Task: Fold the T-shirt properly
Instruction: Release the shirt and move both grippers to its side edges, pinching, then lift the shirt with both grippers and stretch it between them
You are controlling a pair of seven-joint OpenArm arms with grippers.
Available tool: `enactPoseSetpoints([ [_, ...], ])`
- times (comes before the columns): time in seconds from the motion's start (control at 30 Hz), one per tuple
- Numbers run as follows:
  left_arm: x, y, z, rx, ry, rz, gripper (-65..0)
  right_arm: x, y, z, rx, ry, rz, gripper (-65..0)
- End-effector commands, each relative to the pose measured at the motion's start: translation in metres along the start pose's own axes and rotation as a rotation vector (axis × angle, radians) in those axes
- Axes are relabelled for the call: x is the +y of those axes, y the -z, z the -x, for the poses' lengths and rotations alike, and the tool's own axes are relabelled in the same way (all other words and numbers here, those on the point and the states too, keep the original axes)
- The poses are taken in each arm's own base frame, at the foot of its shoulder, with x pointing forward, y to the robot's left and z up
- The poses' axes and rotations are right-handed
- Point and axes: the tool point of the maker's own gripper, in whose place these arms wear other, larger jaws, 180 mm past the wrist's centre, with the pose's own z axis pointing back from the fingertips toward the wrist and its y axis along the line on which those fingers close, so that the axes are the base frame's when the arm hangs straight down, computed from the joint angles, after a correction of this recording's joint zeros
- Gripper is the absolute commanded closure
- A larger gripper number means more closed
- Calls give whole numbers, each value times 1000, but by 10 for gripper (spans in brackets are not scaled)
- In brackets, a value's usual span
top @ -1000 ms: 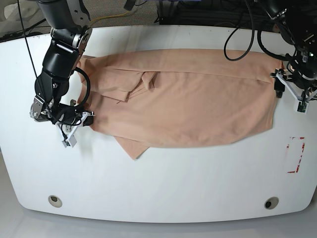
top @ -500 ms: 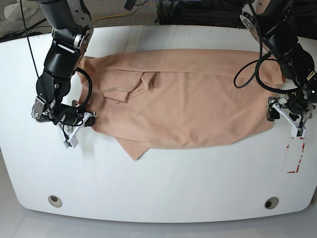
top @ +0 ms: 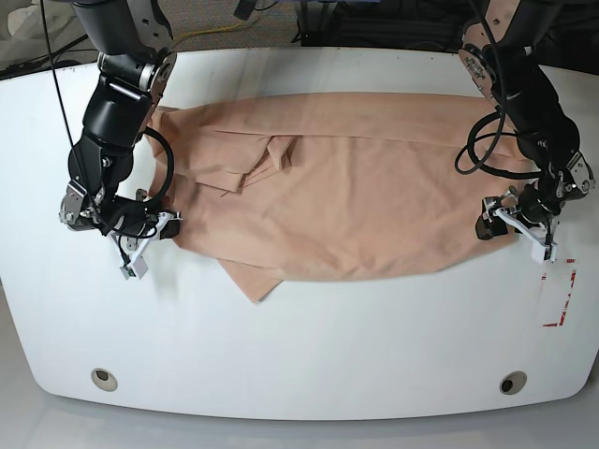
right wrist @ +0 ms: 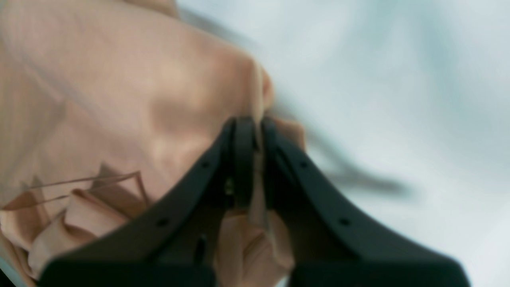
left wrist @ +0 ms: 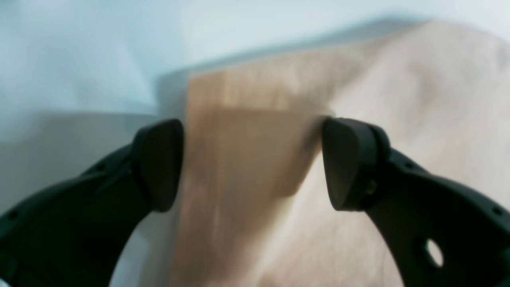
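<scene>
T-shirt (top: pixel 346 182): lies spread across the white table (top: pixel 299 355), folded lengthwise, with 1 corner poking out at the front.
Left gripper (top: pixel 513 230): jaws wide apart, straddling the shirt's corner at that edge.
Right gripper (top: pixel 150 236): jaws pressed together, pinching the shirt's edge at the opposite end.

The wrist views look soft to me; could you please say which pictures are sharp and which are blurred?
Left wrist: T-shirt edge motion-smeared, open left pincer fairly crisp. Right wrist: everything soft, right pincer shut on cloth. Base: sharp, evenly lit, mild curving of the table edge.
</scene>
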Motion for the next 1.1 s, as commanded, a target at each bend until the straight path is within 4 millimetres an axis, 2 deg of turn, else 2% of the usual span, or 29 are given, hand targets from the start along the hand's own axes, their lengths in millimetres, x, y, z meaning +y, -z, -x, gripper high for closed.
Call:
enactPoseSetpoints([
  [0.0,5,-2,1,27,7,-16,-488,-3,-11,-26,-70,-21,8,0],
  [0.1,4,-1,1,28,11,-9,-322,-3,-11,-26,-70,-21,8,0],
  [0.13,3,-1,1,27,14,-6,-219,-3,-11,-26,-70,-21,8,0],
  [0.2,3,-1,1,27,14,-5,-85,-3,-11,-26,-70,-21,8,0],
  [0.23,3,-1,-1,22,18,-6,-26,-3,-11,-26,-70,-21,8,0],
  [0.27,2,-1,-2,24,24,-5,-7,-3,-11,-26,-71,-22,8,0],
  [0.4,-1,-4,-7,26,60,-6,-1,-4,-20,-35,-93,-46,27,0],
  [0.5,-1,-24,-31,-18,153,-36,-1,-5,-36,-44,-104,-90,69,0],
  [0.6,2,-47,-41,-38,230,-100,-1,-6,-51,-50,-110,-133,113,0],
  [0.73,-6,-62,-55,-74,275,-132,-3,-4,-61,-60,-134,-161,134,0],
  [0.9,-8,-68,-63,-83,292,-147,-3,-3,-72,-89,-185,-180,145,0],
  [1.07,-22,-93,-110,-211,362,-183,-3,11,-92,-140,-255,-270,162,0],
])
